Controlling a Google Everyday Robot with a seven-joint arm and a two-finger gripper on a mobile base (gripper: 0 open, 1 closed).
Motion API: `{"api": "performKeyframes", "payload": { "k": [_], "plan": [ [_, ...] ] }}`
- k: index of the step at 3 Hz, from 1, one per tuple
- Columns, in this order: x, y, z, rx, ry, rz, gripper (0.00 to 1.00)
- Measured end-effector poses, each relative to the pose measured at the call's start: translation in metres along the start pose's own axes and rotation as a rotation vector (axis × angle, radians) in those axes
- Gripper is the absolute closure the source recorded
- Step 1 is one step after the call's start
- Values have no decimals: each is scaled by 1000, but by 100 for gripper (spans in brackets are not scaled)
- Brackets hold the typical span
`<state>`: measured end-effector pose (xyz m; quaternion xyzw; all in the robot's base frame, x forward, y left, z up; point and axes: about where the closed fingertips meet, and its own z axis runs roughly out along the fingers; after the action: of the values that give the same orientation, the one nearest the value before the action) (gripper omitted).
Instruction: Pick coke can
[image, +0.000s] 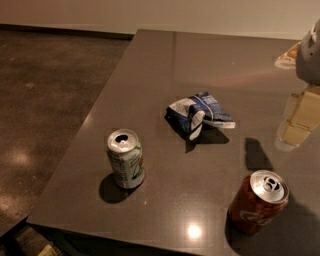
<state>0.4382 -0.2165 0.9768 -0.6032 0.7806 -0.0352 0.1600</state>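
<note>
The coke can (257, 202) is red with a silver top and pull tab. It stands upright near the front right corner of the dark grey table (165, 60). My gripper (296, 122) hangs at the right edge of the view, above the table, behind and to the right of the coke can and apart from it. Its shadow (257, 152) falls on the table just behind the can. The gripper holds nothing that I can see.
A green-and-white can (125, 159) stands upright at the front left of the table. A crumpled blue-and-white chip bag (198, 115) lies in the middle. A pale gripper finger hangs at the far right. The table's left edge drops to a dark floor (45, 100).
</note>
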Motion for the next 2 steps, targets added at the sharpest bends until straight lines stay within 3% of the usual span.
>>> {"api": "performKeyframes", "payload": {
  "k": [2],
  "plan": [
    [0, -2, -2, -11, -5, 1, 0]
  ]
}}
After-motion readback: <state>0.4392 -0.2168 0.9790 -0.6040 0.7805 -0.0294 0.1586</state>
